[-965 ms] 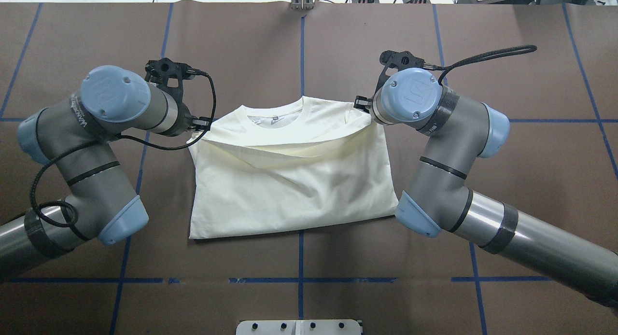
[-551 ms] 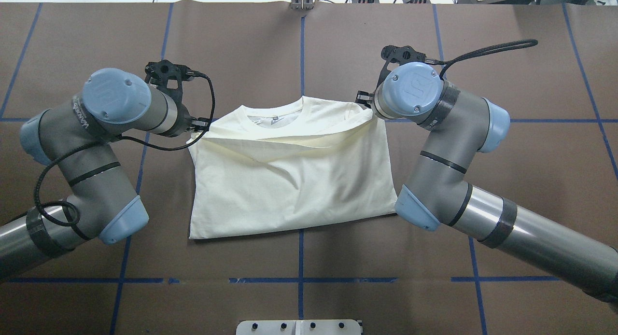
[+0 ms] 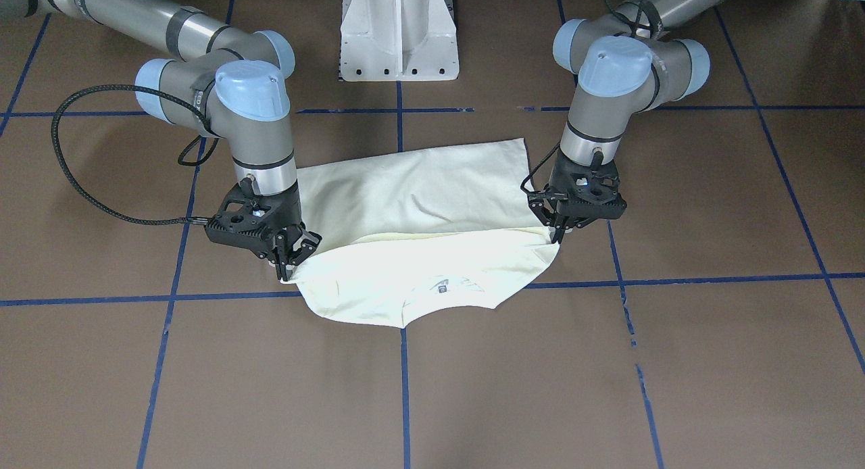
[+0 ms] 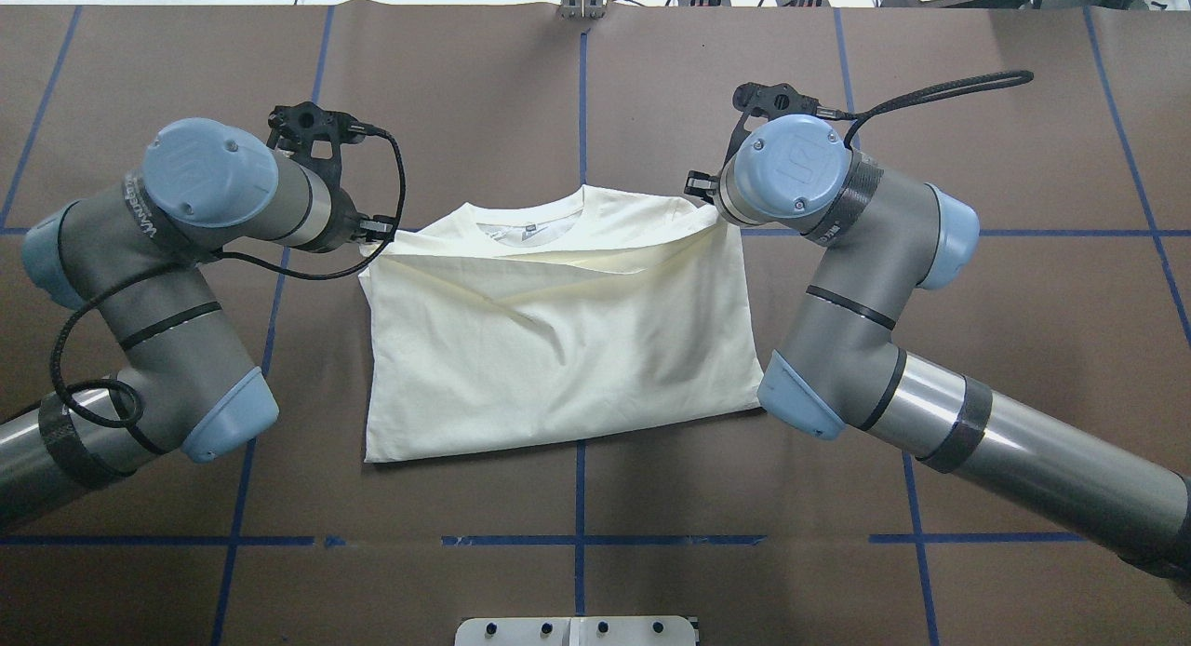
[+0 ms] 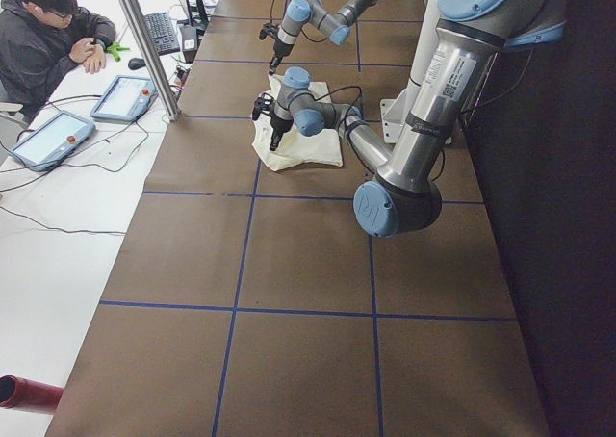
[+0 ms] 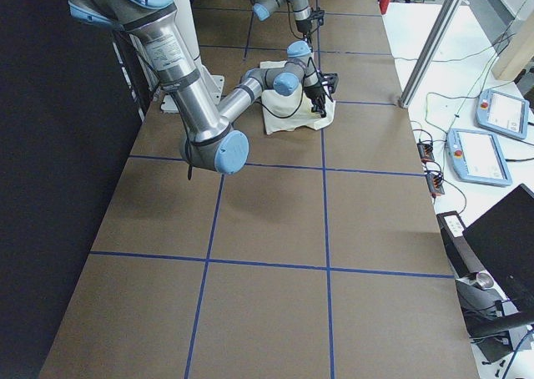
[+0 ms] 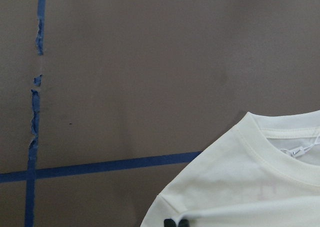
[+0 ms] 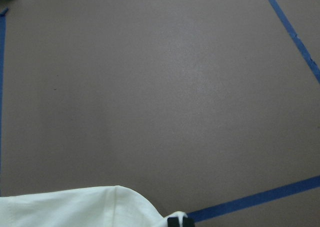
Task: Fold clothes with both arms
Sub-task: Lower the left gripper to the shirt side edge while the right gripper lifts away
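On the table (image 4: pixel 837 478), the T-shirt's (image 4: pixel 558 367) turned-over hem (image 4: pixel 595 275) has been drawn closer to its collar (image 4: pixel 528 240) by the left gripper (image 3: pixel 559 234) and right gripper (image 3: pixel 289 256), both apparently clamped on its corners, so 1 fold is nearly laid.

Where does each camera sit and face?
Front: across the table, facing the robot; both arms, pedestal.
Overhead: above the table, looking down; both arms.
Left side: table's end; left arm nearest.
Right side: opposite end; right arm nearest.
Left wrist: down at collar; left gripper tips.
Right wrist: down at table; right gripper tips.
All share the T-shirt.
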Controlling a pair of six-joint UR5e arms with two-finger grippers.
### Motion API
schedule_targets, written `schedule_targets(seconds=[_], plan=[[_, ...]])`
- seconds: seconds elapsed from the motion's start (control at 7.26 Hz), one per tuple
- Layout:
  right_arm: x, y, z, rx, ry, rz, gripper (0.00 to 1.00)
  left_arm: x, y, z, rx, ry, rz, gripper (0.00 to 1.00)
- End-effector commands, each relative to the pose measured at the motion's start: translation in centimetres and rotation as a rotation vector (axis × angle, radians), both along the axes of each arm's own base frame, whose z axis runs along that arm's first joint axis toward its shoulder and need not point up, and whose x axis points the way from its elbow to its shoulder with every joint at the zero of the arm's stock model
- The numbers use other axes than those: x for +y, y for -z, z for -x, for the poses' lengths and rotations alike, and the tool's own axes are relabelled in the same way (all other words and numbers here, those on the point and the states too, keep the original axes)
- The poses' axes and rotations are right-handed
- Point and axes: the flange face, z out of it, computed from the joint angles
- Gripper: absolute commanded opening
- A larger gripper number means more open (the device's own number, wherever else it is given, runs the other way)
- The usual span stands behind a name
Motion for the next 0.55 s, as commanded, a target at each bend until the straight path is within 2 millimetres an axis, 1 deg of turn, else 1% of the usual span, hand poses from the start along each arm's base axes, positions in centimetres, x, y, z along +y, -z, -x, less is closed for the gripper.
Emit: schedule_targets(seconds=[0.0,0.14,0.28,0.41], plan=[[-0.34,-0.96,0.35,0.018,0.001,0.011,0.00,-0.15,-0.85,0.04,-0.016,-0.007,0.002,0.00],[-0.44,-1.32,0.48,0.024,0.001,0.015,0.17,-0.12,-0.99,-0.09,-0.018,-0.009,0.004,0.09],[-0.45,-1.61,0.69,0.036,0.000,0.010,0.99,-0.09,-1.10,-0.01,-0.022,-0.011,-0.002,0.99],[-0.66,-0.84,0.66,0.031,0.008,-0.003,1.00,0.13,-0.66,0.26,-0.018,-0.019,-0.018,1.00]])
